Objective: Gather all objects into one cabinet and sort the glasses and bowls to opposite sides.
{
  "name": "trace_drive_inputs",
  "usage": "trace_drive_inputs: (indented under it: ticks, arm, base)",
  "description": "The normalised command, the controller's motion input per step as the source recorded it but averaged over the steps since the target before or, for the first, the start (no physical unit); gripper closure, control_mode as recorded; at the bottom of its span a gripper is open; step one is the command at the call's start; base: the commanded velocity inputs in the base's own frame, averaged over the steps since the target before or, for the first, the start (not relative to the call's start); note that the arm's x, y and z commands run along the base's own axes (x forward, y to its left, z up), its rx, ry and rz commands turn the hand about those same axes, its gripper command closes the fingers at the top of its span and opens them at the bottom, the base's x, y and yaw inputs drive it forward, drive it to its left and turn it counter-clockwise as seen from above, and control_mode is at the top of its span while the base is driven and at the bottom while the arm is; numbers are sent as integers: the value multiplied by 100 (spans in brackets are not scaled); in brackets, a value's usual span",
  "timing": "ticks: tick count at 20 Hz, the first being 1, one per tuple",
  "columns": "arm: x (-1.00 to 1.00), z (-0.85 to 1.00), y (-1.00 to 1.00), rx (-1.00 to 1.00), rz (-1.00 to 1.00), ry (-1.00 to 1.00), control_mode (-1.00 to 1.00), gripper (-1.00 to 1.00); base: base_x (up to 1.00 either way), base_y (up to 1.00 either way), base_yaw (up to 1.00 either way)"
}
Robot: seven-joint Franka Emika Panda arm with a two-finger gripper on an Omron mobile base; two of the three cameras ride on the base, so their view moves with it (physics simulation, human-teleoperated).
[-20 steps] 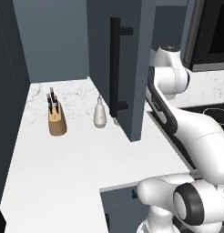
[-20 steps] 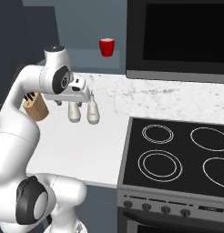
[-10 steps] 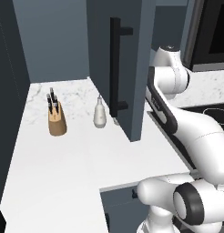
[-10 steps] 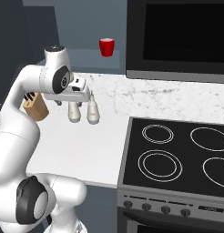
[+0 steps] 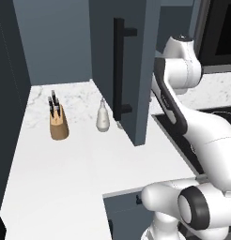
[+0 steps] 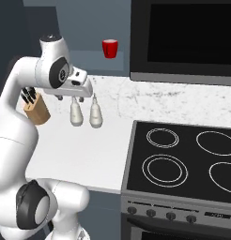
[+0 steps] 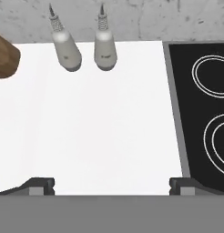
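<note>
**End effector hovering above the surface, one red mug on the shelf**

We are counting one small glossy red mug (image 6: 110,48), standing upright and alone on the flat shelf of the dark slate-blue wall cabinet (image 6: 84,18), whose door (image 5: 131,65) with its long black bar handle (image 5: 119,70) is standing open. Below, on the white marble surface (image 7: 100,132), we are seeing two white soap bottles (image 7: 64,43) (image 7: 104,45) side by side and one wooden knife block (image 6: 36,108) to their left. Our end effector (image 7: 112,184) is hanging above the surface beside the black four-ring cooktop (image 6: 183,154), its fingers spread wide, holding nothing.
</note>
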Motion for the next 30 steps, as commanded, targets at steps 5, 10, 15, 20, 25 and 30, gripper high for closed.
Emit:
trace_drive_inputs:
  ticks: [5, 10, 15, 20, 25, 30]
  arm:
    - [-9, 59, -13, 0, -9, -11, -100, -100]
    - [0, 56, -3, 0, -10, -17, -100, -100]
    - [0, 51, 0, 0, -11, -17, -100, -100]
    - [3, 47, 0, 0, -11, -18, -100, -100]
    - [16, 29, 0, 0, -6, -13, -100, -100]
    - [42, 0, -7, 2, 1, -1, -100, -100]
  base:
    - [0, 0, 0]
    - [0, 0, 0]
    - [0, 0, 0]
    - [0, 0, 0]
    - [0, 0, 0]
    - [0, 0, 0]
